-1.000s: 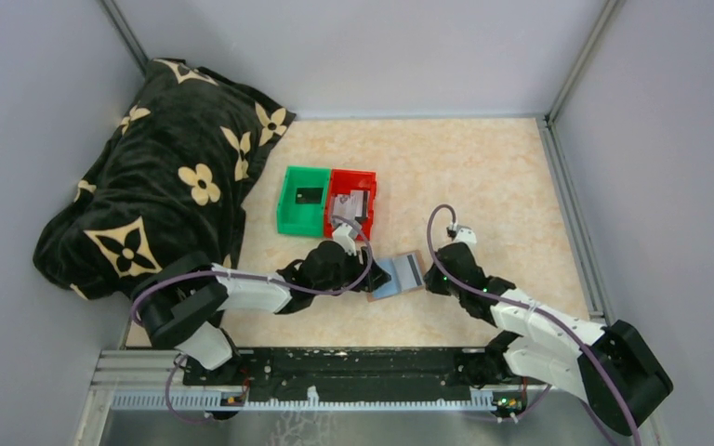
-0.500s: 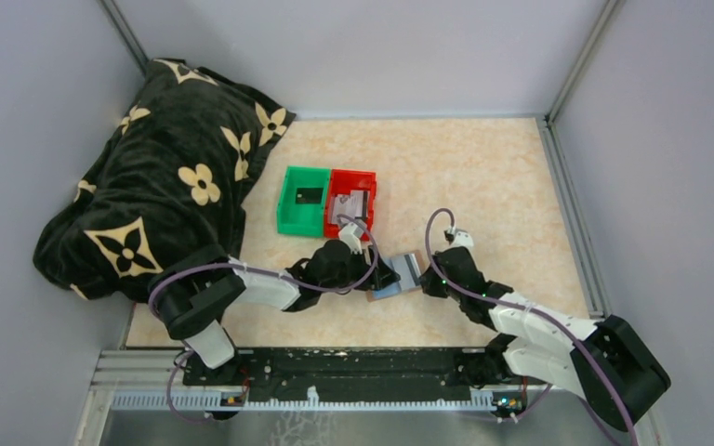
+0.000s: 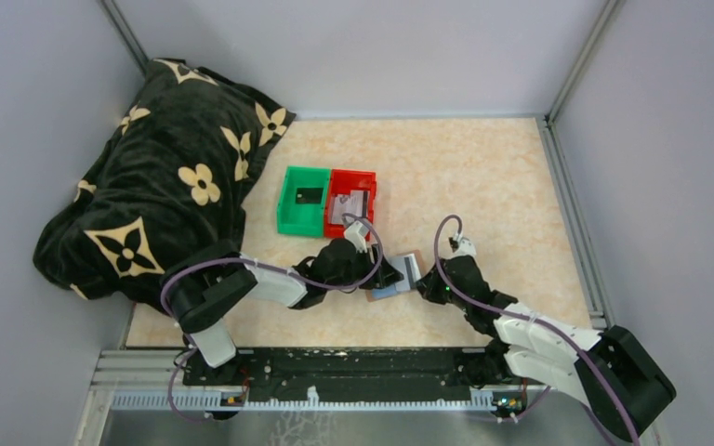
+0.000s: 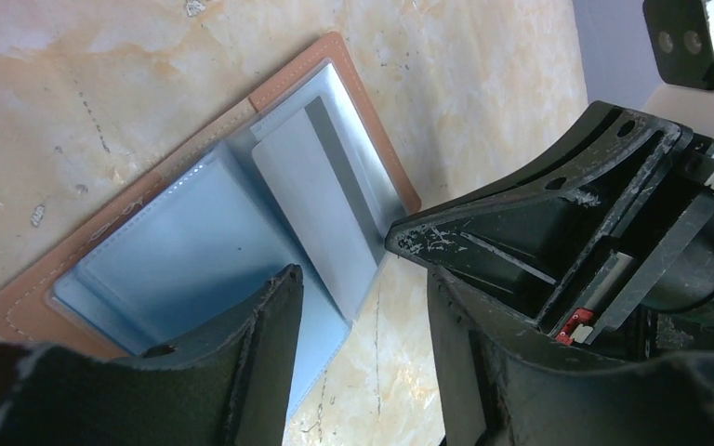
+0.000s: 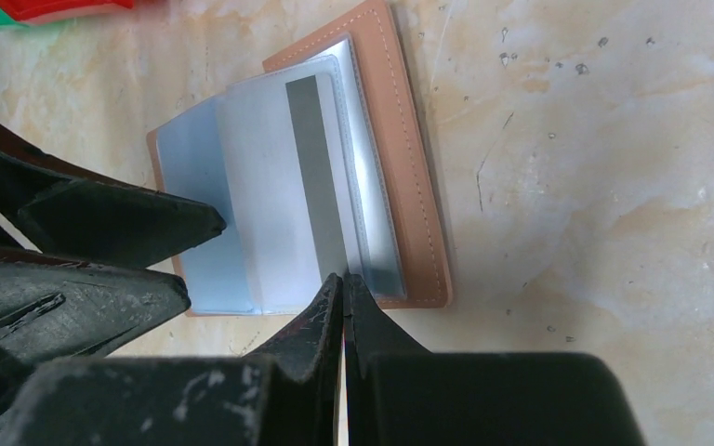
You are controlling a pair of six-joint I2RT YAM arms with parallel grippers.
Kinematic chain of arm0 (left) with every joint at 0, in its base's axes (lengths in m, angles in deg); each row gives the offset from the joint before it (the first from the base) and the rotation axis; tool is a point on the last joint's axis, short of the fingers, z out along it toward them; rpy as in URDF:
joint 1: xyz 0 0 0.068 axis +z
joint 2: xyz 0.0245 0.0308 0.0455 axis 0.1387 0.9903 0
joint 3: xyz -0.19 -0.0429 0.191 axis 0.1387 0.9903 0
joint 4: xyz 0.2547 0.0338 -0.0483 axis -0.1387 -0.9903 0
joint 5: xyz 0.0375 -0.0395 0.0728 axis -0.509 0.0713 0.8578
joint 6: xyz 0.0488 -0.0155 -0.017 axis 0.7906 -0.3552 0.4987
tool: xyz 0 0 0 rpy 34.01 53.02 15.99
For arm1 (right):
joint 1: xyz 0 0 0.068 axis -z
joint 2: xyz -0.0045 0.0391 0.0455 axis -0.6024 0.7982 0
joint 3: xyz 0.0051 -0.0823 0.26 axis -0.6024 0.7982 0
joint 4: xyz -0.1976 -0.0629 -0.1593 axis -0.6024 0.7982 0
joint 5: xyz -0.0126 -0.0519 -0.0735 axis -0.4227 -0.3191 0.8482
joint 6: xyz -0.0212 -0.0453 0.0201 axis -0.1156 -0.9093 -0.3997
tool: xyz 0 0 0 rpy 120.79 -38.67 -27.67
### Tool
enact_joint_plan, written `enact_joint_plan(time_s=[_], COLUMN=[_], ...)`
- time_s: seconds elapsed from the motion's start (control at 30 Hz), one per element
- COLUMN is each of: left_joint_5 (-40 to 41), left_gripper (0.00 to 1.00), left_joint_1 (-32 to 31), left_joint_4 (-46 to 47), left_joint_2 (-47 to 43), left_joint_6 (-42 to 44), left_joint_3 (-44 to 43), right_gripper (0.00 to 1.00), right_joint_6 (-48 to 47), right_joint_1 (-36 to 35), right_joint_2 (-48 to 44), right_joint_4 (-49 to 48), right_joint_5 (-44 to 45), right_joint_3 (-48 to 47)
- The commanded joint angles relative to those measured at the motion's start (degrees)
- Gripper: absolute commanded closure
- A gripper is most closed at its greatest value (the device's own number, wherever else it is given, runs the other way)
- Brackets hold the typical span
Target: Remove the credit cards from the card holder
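The tan card holder [image 3: 410, 263] lies open on the table, pale blue lining up; it also shows in the left wrist view [image 4: 284, 84] and the right wrist view [image 5: 411, 158]. A grey-white card with a darker stripe [image 5: 270, 186] sits in its right pocket, also seen in the left wrist view [image 4: 311, 204]. My left gripper [image 3: 386, 277] is open, with one finger [image 4: 260, 334] resting on the left blue pane. My right gripper [image 5: 339, 279] is shut, its tips on the near edge of that card. It looks empty.
A green bin [image 3: 288, 216] holding a black card [image 3: 309, 195] and a red bin [image 3: 368, 193] holding grey cards [image 3: 351, 204] stand just behind the wallet. A black flowered blanket [image 3: 163, 177] fills the left side. Grey walls enclose the table.
My right gripper has moved left and nearer, up to the wallet's right edge. My left arm has reached further right, onto the wallet's left pane.
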Motion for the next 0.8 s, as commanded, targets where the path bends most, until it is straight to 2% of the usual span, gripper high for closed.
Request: enact_joint_plan(time_s=[0.0,0.23,0.37,0.5,0.63,0.77], left_joint_5=[-1.1,-3.1,-2.3,1.1,4.4,-1.8], left_gripper=[0.45,0.48,0.46,0.45,0.43,0.38], left_joint_1=[-0.1,-0.1,-0.1,0.1,1.6,8.6], left_joint_4=[4.4,11.6,8.7,3.9,1.6,-0.6], left_joint_2=[0.9,2.3,2.2,-1.7,-8.3,-15.0], left_joint_6=[-2.2,-3.5,-3.2,-0.1,5.0,7.4], left_joint_3=[0.0,2.7,2.4,4.3,9.2,14.5], right_gripper=[1.0,1.0,1.0,1.0,1.0,1.0], right_joint_6=[1.7,3.3,3.4,2.5,-3.6,-6.5], right_joint_1=[-0.6,-1.3,-1.4,-1.4,-1.4,-1.3], right_joint_2=[-0.9,-0.9,-2.1,-4.7,-9.9,-15.8], right_joint_4=[3.0,0.3,1.9,4.2,14.3,16.6], right_joint_5=[-2.3,-3.0,-2.5,-2.0,2.0,0.6], right_joint_3=[2.8,5.2,5.1,4.5,-0.1,-1.7])
